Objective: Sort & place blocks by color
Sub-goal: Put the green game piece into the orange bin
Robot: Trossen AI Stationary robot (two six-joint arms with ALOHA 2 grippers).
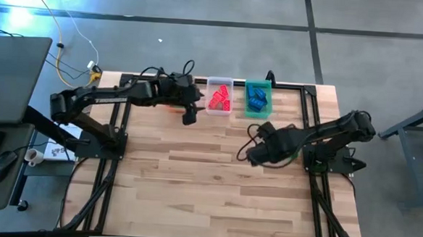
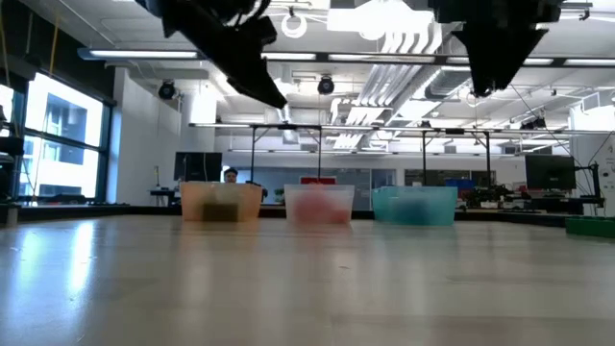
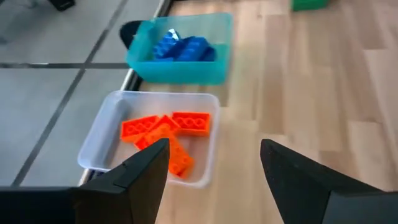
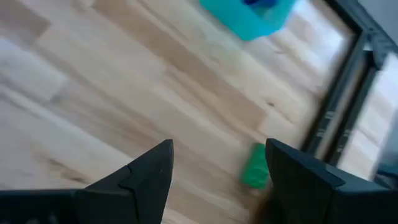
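Several red-orange blocks [image 3: 165,134] lie in the clear bin [image 3: 99,140], and blue blocks [image 3: 181,48] lie in the teal bin [image 3: 186,71] beside it. A single green block [image 4: 255,167] rests flat on the wooden table. My left gripper [image 3: 214,146] hangs open above the table, just to the left of the clear bin [image 1: 220,97], and holds nothing. My right gripper [image 4: 217,146] is also open and empty. It points down over the table [image 1: 251,155] on the near side of the teal bin [image 1: 257,99], with the green block a little beyond its fingertips.
Three bins stand in a row at the far edge: orange [image 2: 221,204], clear [image 2: 319,204] and teal [image 2: 415,204]. My left arm covers most of the orange bin in the high view. The black frame rails [image 1: 310,113] run along the table's sides. Bare wood [image 1: 208,191] fills the near half.
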